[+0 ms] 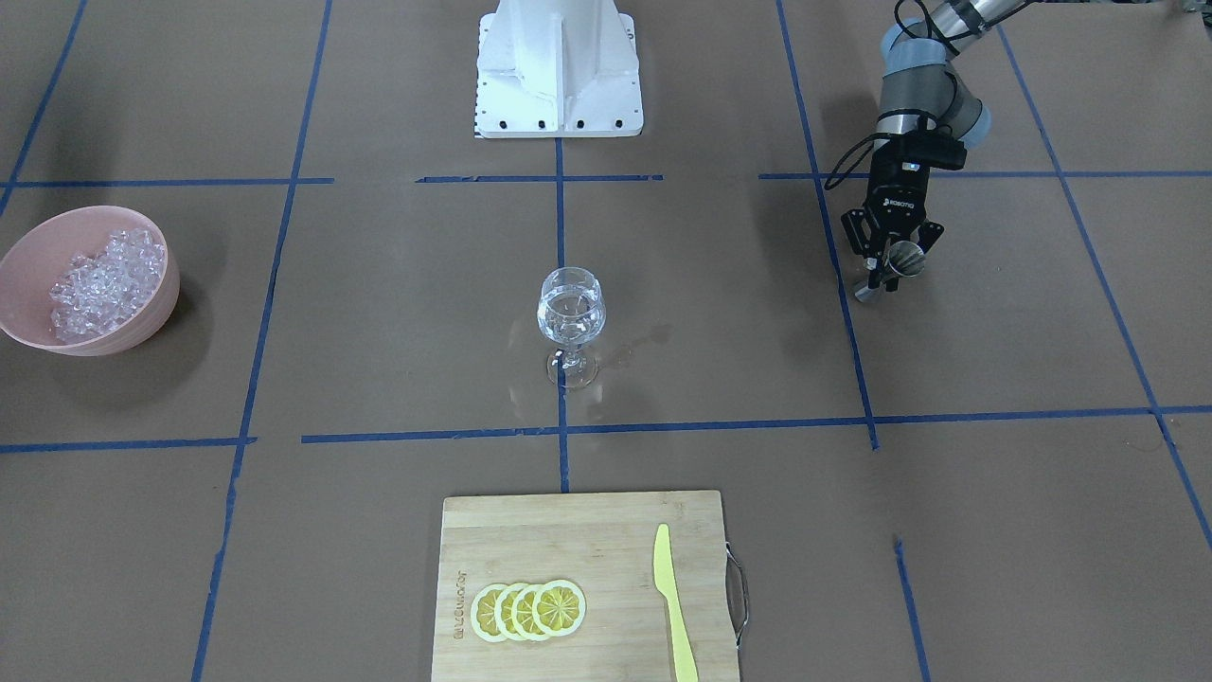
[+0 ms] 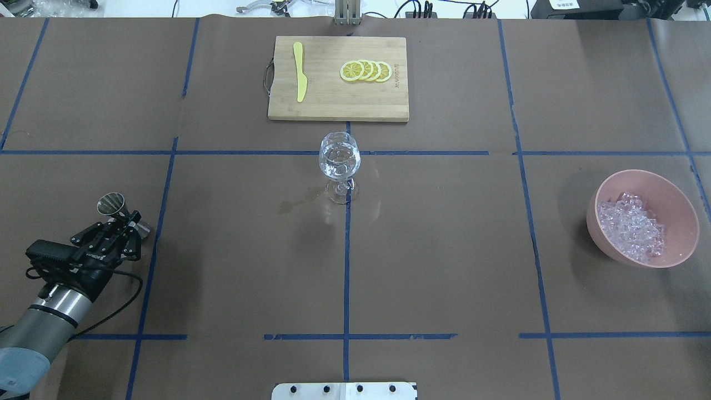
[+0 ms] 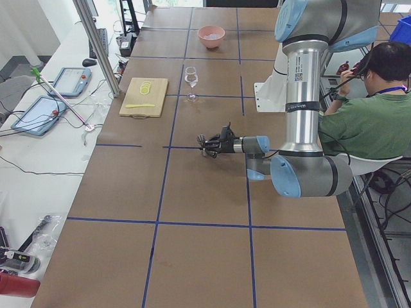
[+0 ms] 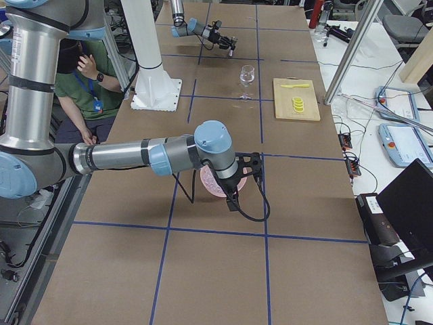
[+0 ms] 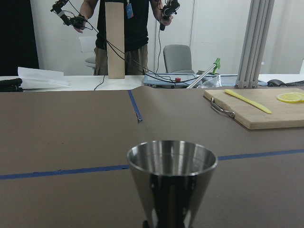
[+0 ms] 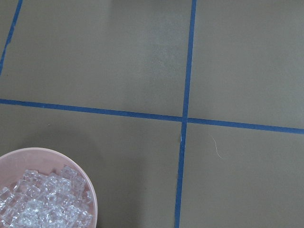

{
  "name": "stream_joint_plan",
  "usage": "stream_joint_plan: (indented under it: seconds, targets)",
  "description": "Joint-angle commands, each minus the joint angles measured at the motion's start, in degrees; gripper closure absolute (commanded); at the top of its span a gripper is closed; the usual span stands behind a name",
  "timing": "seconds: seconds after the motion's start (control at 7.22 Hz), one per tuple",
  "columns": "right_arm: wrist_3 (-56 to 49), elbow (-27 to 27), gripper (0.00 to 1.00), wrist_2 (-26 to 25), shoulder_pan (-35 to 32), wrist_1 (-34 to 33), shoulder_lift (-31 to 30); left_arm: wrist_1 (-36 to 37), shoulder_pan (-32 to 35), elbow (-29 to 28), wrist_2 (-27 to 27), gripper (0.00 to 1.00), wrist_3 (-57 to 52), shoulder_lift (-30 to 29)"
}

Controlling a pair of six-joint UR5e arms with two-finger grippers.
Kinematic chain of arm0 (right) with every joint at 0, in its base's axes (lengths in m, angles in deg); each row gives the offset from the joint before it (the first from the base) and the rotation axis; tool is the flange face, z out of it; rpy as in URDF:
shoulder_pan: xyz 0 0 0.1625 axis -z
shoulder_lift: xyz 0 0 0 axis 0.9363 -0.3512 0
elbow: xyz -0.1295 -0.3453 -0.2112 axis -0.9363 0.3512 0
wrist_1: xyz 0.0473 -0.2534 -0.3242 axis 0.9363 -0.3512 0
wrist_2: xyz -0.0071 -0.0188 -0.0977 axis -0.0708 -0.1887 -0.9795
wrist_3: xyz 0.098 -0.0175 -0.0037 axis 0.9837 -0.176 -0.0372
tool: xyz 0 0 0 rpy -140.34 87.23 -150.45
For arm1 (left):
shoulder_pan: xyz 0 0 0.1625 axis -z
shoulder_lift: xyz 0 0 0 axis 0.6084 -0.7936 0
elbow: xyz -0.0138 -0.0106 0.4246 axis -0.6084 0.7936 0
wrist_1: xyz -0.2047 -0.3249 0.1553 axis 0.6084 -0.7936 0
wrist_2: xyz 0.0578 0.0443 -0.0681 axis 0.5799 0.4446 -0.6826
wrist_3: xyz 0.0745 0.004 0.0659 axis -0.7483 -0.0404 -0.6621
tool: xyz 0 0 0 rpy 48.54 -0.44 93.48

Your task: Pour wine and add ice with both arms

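Observation:
A steel jigger point(image 1: 907, 254) point(image 2: 111, 203) sits between the fingers of my left gripper point(image 1: 890, 270) point(image 2: 126, 222), which is shut on its waist, low over the table at my left. In the left wrist view the jigger point(image 5: 172, 183) stands upright with an empty-looking cup. The wine glass point(image 1: 571, 313) point(image 2: 339, 161) stands mid-table with clear contents; I cannot tell wine from ice in it. Ice point(image 1: 99, 284) point(image 2: 633, 225) point(image 6: 42, 204) fills a pink bowl point(image 1: 142, 322) point(image 2: 683, 205). My right gripper point(image 4: 233, 198) hangs over that bowl; it is wide open.
A wooden cutting board point(image 1: 568, 540) point(image 2: 339, 108) lies beyond the glass, carrying a yellow knife point(image 1: 672, 606) and lemon slices point(image 1: 527, 609). A wet patch point(image 2: 294, 203) marks the paper beside the glass. The white pedestal point(image 1: 559, 76) stands at the robot's side. A person point(image 3: 366, 122) sits behind it.

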Motion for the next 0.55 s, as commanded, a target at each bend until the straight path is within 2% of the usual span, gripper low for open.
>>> stream_joint_plan:
  seconds: [0.0,0.42]
  targets:
    - [-0.1,0.0,0.00,0.0,-0.1,0.0,0.0,-0.1,-0.2,-0.3,2.0,1.00,-0.1,-0.3]
    - [-0.1,0.0,0.00,0.0,-0.1,0.0,0.0,0.3,-0.3,-1.7,2.2,1.00,-0.2,-2.6]
